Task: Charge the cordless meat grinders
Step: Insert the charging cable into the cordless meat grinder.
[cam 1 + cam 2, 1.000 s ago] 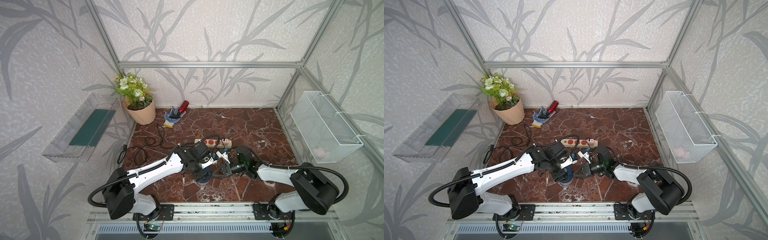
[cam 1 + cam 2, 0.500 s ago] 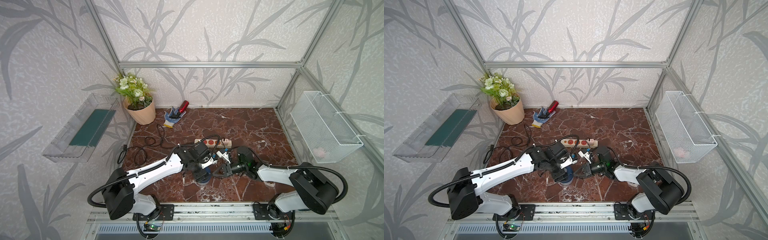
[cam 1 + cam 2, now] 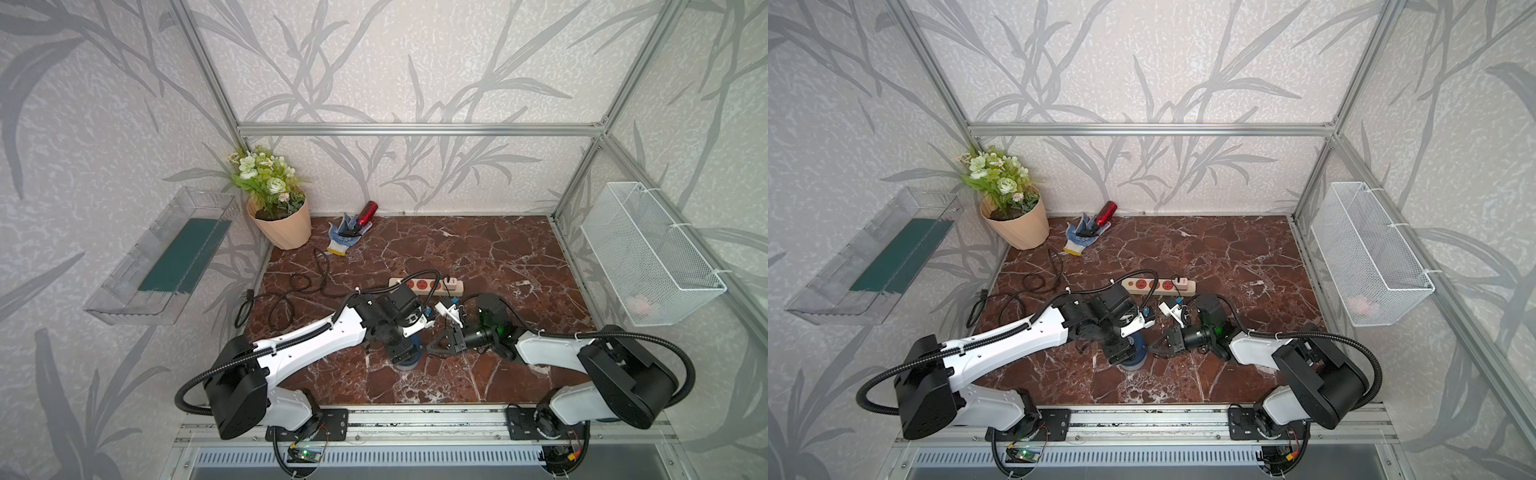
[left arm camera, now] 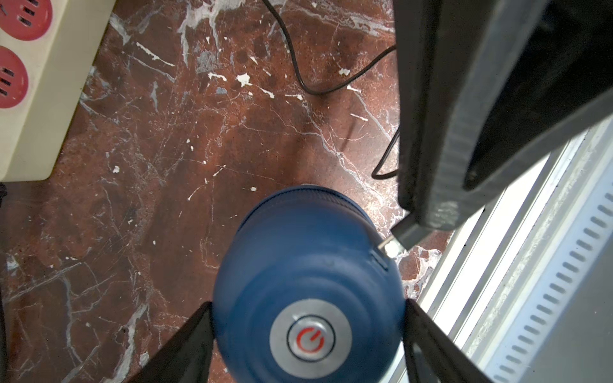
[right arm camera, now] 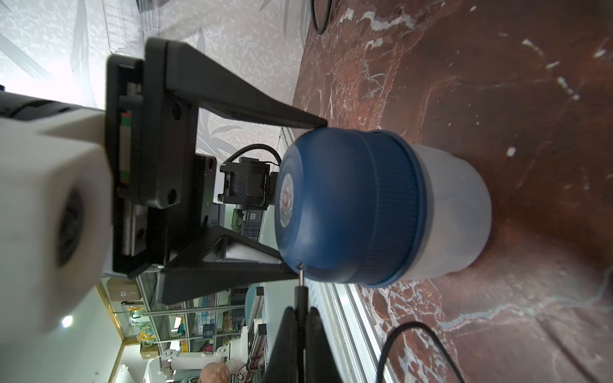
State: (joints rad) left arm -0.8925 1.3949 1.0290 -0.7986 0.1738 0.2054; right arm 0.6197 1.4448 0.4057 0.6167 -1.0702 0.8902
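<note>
- In both top views the cordless meat grinder (image 3: 412,344) stands near centre, on the near side of the power strip (image 3: 424,286). My left gripper (image 3: 400,353) comes down over it and the right gripper (image 3: 435,349) reaches in from the right.
- Left wrist: the left jaws stand wide, clasping the blue dome on both sides. The plug (image 4: 396,242) tip sits just beside the port slot (image 4: 378,258), apparently not seated.
- Right wrist: the right jaws pinch the plug. I'd square the tip to the slot, then push gently, bracing the dome.

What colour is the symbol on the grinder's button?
Red symbol on the grinder, clearest in left wrist view.
</note>
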